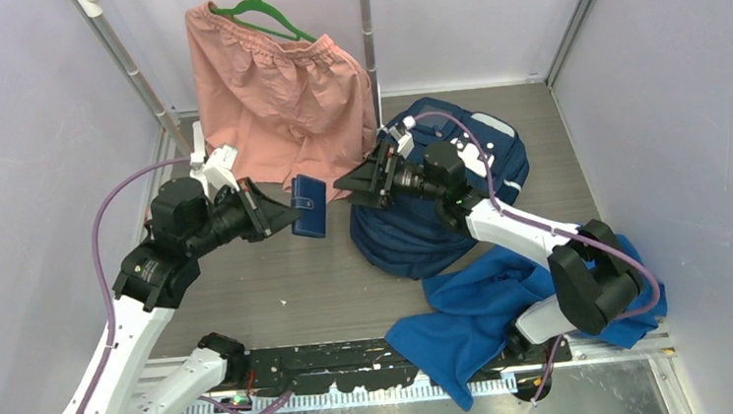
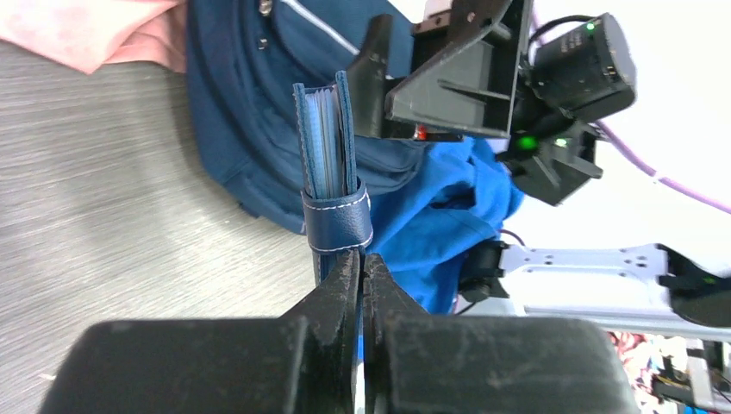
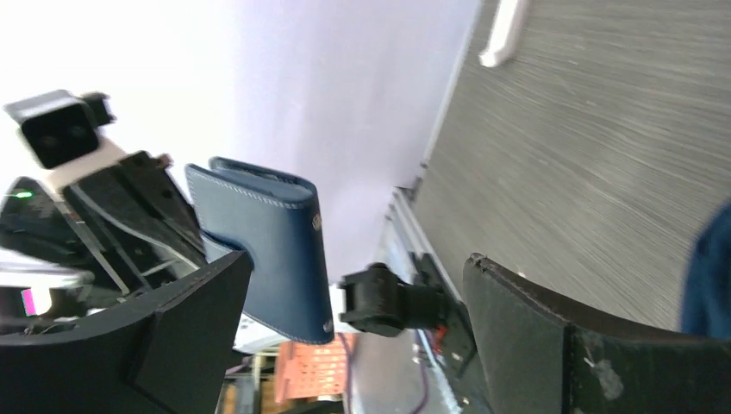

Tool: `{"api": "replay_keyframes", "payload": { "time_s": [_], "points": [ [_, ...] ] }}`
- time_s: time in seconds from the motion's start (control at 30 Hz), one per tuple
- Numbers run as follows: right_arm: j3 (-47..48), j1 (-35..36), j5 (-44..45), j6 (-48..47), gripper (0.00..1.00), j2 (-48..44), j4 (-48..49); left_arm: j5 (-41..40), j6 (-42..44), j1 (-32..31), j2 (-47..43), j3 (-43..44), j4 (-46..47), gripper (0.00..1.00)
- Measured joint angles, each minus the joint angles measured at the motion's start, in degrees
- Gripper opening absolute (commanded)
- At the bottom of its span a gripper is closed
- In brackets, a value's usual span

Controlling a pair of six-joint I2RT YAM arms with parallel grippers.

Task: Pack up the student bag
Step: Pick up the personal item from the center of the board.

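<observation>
The student bag (image 1: pixel 416 235) lies slumped on the table right of centre, navy with thin white stripes. It also shows in the left wrist view (image 2: pixel 231 103). My left gripper (image 1: pixel 293 213) is shut on a small navy wallet (image 1: pixel 309 207) and holds it upright in the air, left of the bag. In the left wrist view my fingertips (image 2: pixel 348 269) pinch the wallet (image 2: pixel 331 151) by its lower edge. My right gripper (image 1: pixel 345 182) is open and empty, hovering over the bag's left edge and facing the wallet. In the right wrist view the wallet (image 3: pixel 271 246) sits beyond my open right gripper (image 3: pixel 359 259).
Pink shorts (image 1: pixel 274 91) hang on a green hanger (image 1: pixel 264 17) from a metal rack at the back. A royal-blue cloth (image 1: pixel 479 307) lies crumpled at the front right, partly under the right arm. Walls enclose the table on three sides.
</observation>
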Motion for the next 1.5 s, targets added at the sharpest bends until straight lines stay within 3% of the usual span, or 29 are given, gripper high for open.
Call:
{"api": "replay_keyframes", "payload": {
  "time_s": [0.2,0.47,1.0,1.1,1.37,1.43,1.5],
  "points": [
    [-0.8,-1.1,-5.0,11.5,0.99,1.7,20.1,5.4,-4.5,0.3,0.9,1.5,2.8,0.0],
    [0.0,-0.9,-8.8,22.4,0.94,6.6,38.5,9.6,-10.2,0.5,1.0,1.2,8.7,0.0],
    [0.0,0.2,-10.7,23.6,0.93,8.8,40.0,10.1,-13.4,1.1,-1.0,0.0,12.6,0.0],
    [0.1,0.9,-11.6,23.6,0.81,8.8,40.1,10.2,-13.6,1.1,-1.0,0.0,13.0,0.0],
    [2.3,4.0,-14.4,26.5,0.14,10.2,45.4,10.4,-14.6,1.2,-0.9,-1.1,14.7,0.0],
    [2.3,3.9,-14.5,27.6,0.02,10.5,47.3,10.3,-14.6,1.4,-0.9,-1.2,14.7,0.0],
    [2.3,3.6,-14.6,28.3,0.01,10.6,48.0,10.3,-14.7,1.5,-0.9,-1.2,14.8,0.44]
  ]
}}
